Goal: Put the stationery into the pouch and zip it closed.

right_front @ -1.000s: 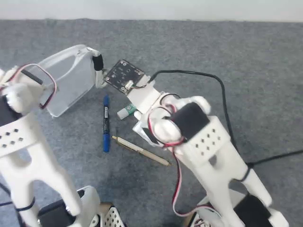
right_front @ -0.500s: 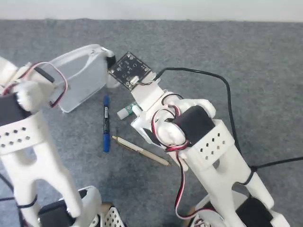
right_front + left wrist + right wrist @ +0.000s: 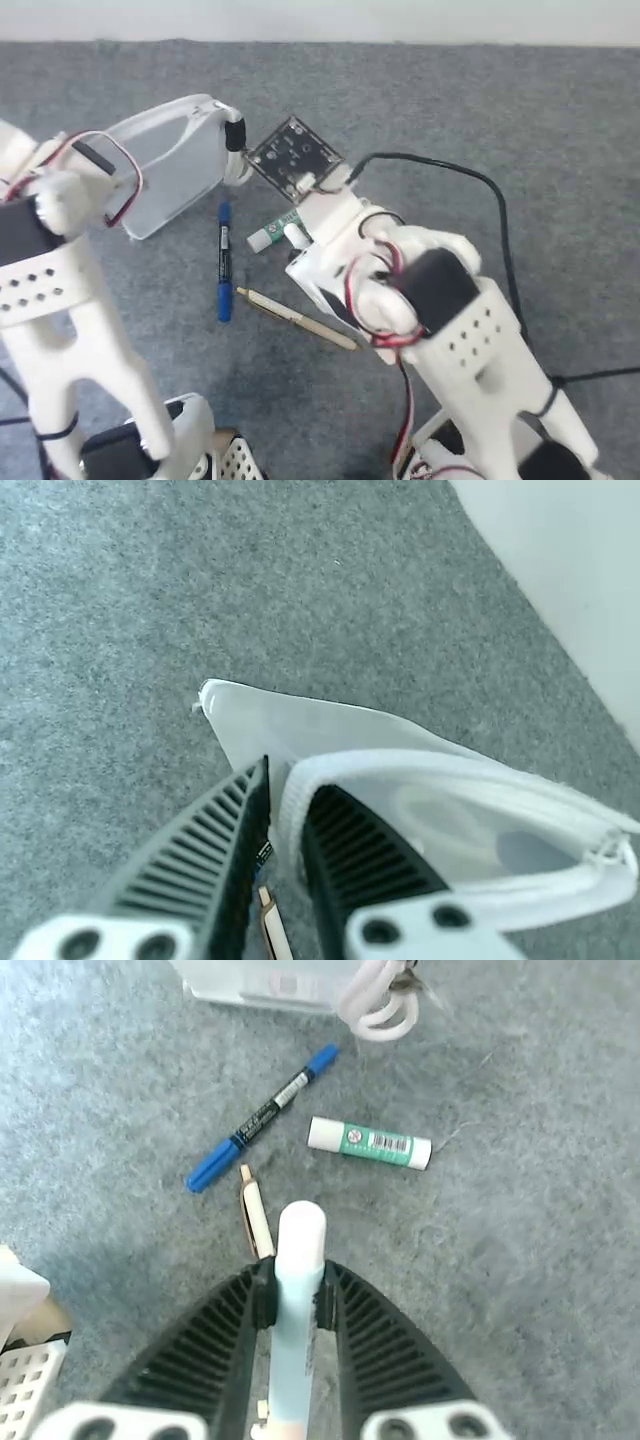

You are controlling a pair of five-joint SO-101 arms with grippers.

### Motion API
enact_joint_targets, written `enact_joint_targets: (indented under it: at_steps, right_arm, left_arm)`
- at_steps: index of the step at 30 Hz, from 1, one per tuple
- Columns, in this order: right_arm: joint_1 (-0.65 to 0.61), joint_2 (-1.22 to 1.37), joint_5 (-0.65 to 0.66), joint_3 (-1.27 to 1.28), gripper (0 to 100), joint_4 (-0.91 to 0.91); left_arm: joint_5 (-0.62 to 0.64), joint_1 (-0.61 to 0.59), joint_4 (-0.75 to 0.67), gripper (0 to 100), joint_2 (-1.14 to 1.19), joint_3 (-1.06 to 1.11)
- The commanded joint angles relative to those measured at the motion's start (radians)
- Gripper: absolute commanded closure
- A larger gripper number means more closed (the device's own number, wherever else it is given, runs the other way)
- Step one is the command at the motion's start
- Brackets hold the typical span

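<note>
Both closed, left hand (image 3: 276, 780) on pouch (image 3: 450, 768) rim, right hand (image 3: 296, 1282) on pale stick (image 3: 300, 1245), open carpet (image 3: 520, 1260) around

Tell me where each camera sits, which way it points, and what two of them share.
High view: fixed above the table, looking down on the left arm, the right arm, the pouch and the blue pen.
Left wrist view: on the left arm, looking along the left end effector, shut on the pouch's rim.
Right wrist view: on the right arm, looking down past the right end effector, gripping a pale marker, at the glue stick.
Shared: high and right wrist views both show the blue pen, glue stick and pouch.
</note>
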Motion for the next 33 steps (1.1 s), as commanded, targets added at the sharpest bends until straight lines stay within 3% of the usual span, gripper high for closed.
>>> enact_joint_targets:
  at_steps: [1,13,33]
  right_arm:
    - [0.005,-0.068,-0.009,-0.005,99.2,-0.033]
    - [0.005,-0.101,-0.023,-0.061,99.2,-0.038]
    - [-0.031,-0.113,-0.436,-0.138,99.2,-0.255]
  left_arm:
    - [-0.012,0.006,-0.006,99,-0.006,-0.007]
    - [-0.012,0.006,-0.006,99,-0.006,-0.005]
    - [-0.012,0.006,-0.006,99,-0.006,-0.001]
